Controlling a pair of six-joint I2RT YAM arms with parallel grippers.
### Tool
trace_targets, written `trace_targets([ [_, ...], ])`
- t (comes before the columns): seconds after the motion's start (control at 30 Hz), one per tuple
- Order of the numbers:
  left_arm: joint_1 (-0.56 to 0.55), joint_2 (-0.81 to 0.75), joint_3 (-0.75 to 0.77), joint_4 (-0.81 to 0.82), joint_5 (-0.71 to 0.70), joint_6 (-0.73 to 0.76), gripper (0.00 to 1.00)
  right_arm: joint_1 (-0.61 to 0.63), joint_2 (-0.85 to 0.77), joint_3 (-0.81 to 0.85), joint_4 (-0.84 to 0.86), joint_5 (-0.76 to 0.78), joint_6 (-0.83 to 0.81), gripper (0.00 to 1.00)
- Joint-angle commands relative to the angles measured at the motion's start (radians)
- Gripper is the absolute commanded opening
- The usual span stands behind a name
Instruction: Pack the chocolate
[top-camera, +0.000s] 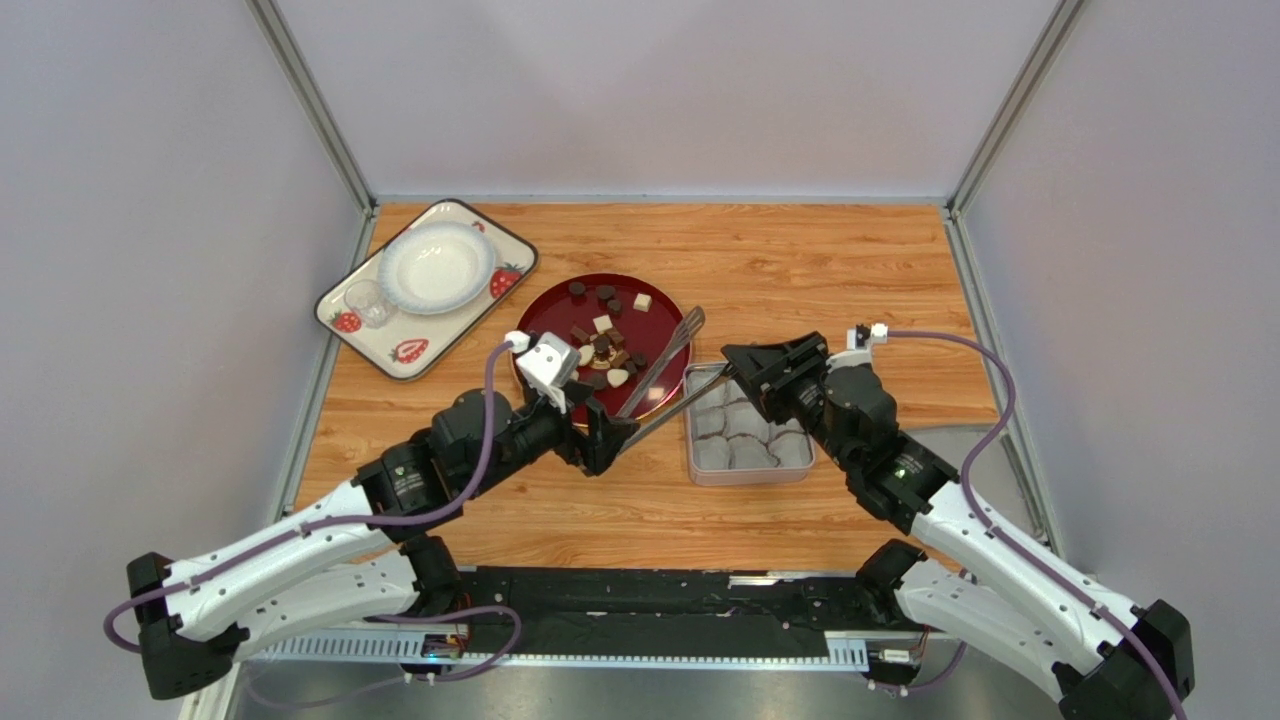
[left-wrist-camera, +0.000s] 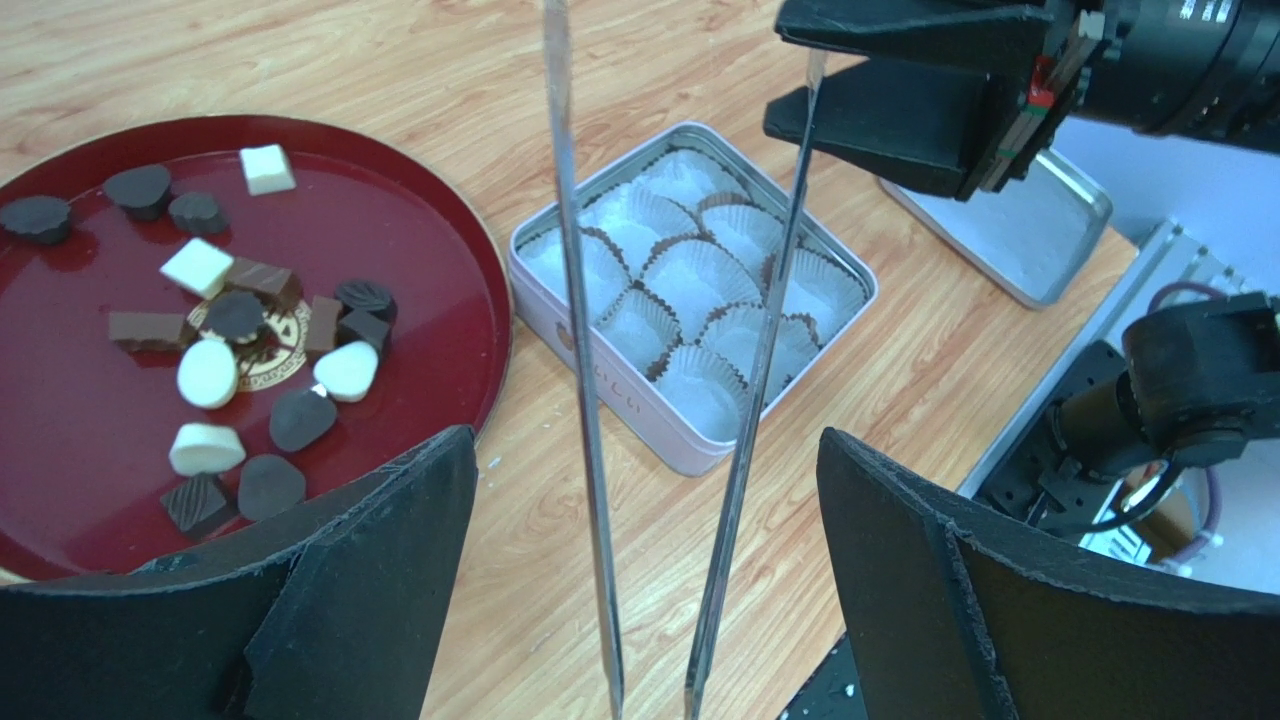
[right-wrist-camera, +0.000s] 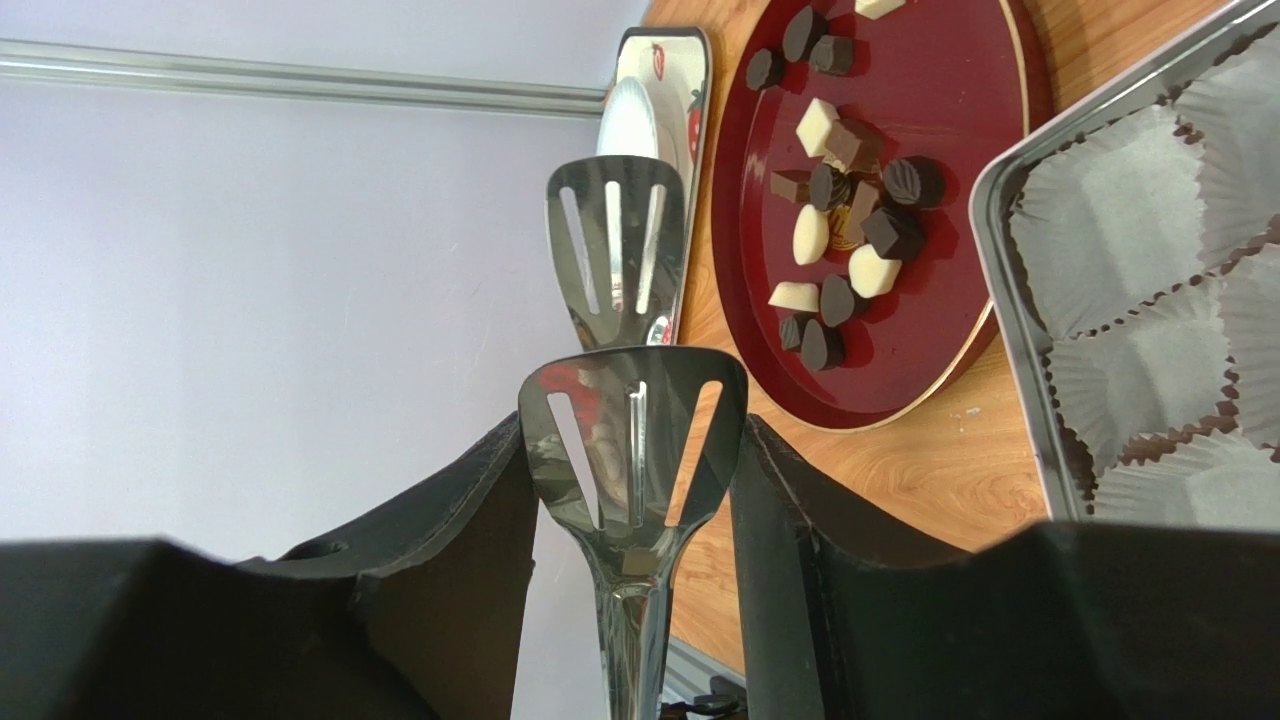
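While hanging above the table (left-wrist-camera: 451, 60) near red plate (left-wrist-camera: 436, 270) and tin (left-wrist-camera: 616, 398), clamped at one slotted head of the tongs (left-wrist-camera: 583, 375) by right gripper (right-wrist-camera: 631, 435). Flanked near the hinge by left gripper (left-wrist-camera: 646, 450), fingers wide, touching neither arm. Tong arms splayed apart, pinching nothing. Likely a regrip for a squeezing hold. Chocolate (left-wrist-camera: 208, 372) all on red plate, just beside tin; no pieces seen in paper cups (left-wrist-camera: 699, 278).
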Motion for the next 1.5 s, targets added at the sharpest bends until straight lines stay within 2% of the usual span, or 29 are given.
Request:
trace_targets([
  [0.0, -0.027, 0.055, 0.018, 0.076, 0.002, 0.071, 0.92, -0.003, -0.016, 0.054, -0.01, 0.037, 0.03, 0.16],
  [0.2, -0.03, 0.156, 0.093, 0.027, -0.047, 0.106, 0.91, -0.003, -0.014, 0.054, -0.011, 0.022, 0.029, 0.16],
  [0.37, -0.03, 0.222, 0.15, -0.012, -0.014, 0.092, 0.88, -0.003, -0.013, 0.051, -0.01, 0.022, 0.027, 0.16],
  [0.87, -0.03, 0.332, 0.18, -0.023, 0.036, 0.003, 0.78, -0.005, -0.036, 0.027, 0.01, 0.02, 0.046, 0.16],
  [1.47, -0.03, 0.36, 0.193, -0.033, 0.054, -0.067, 0.54, -0.006, -0.039, -0.004, 0.019, 0.026, 0.076, 0.16],
])
